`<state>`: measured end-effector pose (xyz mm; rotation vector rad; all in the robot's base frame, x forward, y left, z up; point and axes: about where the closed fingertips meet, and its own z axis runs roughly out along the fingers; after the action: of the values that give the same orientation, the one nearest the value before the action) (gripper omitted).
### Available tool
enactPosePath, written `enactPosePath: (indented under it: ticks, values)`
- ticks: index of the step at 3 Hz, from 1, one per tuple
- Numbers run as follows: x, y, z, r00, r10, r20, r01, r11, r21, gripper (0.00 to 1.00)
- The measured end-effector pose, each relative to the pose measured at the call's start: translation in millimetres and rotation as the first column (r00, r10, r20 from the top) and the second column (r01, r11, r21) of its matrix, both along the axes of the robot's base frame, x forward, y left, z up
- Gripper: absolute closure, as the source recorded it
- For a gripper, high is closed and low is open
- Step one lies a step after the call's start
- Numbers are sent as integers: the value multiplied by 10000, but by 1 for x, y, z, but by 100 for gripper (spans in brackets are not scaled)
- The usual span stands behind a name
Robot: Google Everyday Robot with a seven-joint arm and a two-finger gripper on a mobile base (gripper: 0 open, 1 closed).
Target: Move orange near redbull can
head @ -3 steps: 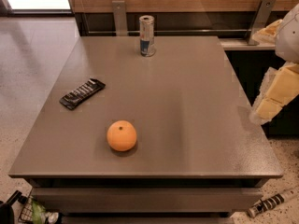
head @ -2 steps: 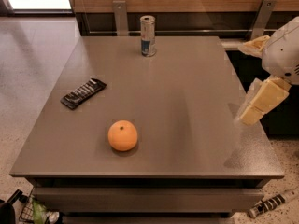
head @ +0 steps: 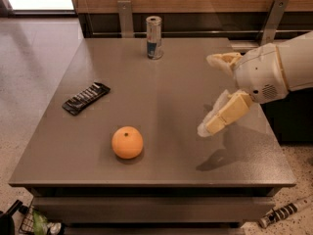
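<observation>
The orange lies on the grey table, near its front edge and left of the middle. The redbull can stands upright at the table's far edge, well behind the orange. My gripper hovers above the right part of the table, to the right of the orange and apart from it. Its two cream fingers are spread wide and hold nothing.
A flat black snack bar wrapper lies on the table's left side. A wooden wall with two metal brackets runs behind the table. Clutter lies on the floor at the lower left and lower right.
My arm has moved left from the table's right edge to over its right part, closer to the orange. The orange, can and wrapper have not moved.
</observation>
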<state>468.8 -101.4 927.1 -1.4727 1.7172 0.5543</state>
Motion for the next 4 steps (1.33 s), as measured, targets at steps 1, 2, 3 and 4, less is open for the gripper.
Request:
enactPosePath:
  ticks: [1, 2, 3, 4]
  values:
    - [-3, 19, 13, 9997, 235, -27, -232, 9969, 748, 0]
    - [-4, 21, 11, 9996, 269, -34, -266, 9965, 795, 0]
    - [-7, 29, 7, 9993, 367, -54, -361, 9951, 925, 0]
    - [-16, 57, -8, 9973, 737, 7, -732, 9899, 1217, 0]
